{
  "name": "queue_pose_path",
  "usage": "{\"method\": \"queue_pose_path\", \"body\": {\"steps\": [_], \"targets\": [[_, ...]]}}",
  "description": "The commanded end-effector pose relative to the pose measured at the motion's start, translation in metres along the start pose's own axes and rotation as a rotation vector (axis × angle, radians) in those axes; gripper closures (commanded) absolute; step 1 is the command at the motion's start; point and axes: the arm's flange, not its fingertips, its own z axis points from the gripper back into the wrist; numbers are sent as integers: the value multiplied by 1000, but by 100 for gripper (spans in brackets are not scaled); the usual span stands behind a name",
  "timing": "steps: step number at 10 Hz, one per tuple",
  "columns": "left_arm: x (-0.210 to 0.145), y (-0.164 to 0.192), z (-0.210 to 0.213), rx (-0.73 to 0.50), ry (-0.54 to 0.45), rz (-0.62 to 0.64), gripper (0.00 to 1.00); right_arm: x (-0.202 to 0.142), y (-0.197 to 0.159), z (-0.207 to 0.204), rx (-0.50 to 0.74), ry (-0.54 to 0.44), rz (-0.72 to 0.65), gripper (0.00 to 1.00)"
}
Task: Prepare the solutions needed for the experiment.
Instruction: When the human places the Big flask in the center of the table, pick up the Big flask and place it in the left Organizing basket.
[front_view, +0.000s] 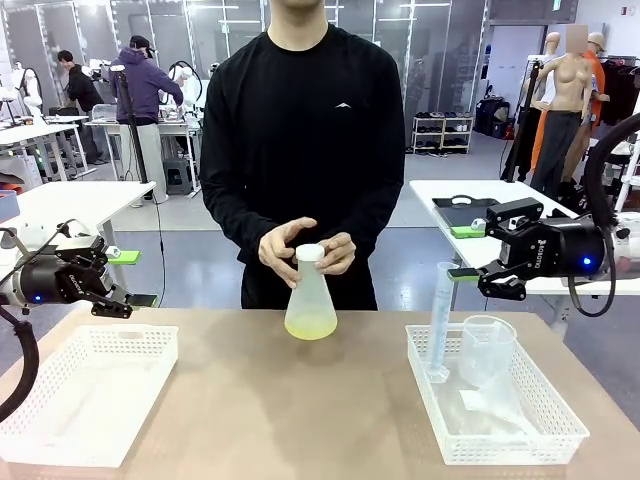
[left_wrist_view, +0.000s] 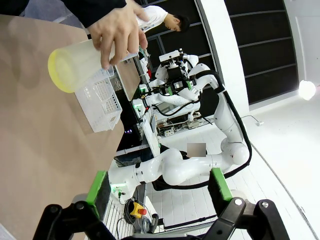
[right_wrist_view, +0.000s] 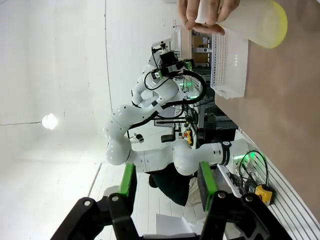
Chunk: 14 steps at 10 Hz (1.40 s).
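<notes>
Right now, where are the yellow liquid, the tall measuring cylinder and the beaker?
yellow liquid (front_view: 311, 324), front view, middle of the shallow layer inside the flask (front_view: 310, 288).
measuring cylinder (front_view: 441, 320), front view, halfway up its clear tube.
beaker (front_view: 487, 350), front view, on its clear side wall.

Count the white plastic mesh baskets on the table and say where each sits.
2. One white plastic mesh basket sits at the table's left end; the second basket sits at the right end, holding a clear graduated cylinder and beaker.

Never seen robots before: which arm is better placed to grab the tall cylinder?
Likely the right: the right gripper hovers beside the cylinder in its basket; the left gripper is across the table.
</notes>
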Motion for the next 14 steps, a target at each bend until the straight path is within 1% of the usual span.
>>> {"method": "queue_pose_path", "body": {"steps": [1, 14], "targets": [[0, -2, -1, -5, -6, -15, 0, 0, 0, 1, 2, 3, 1, 37], [0, -2, -1, -5, -6, -15, 0, 0, 0, 1, 2, 3, 1, 37]]}}
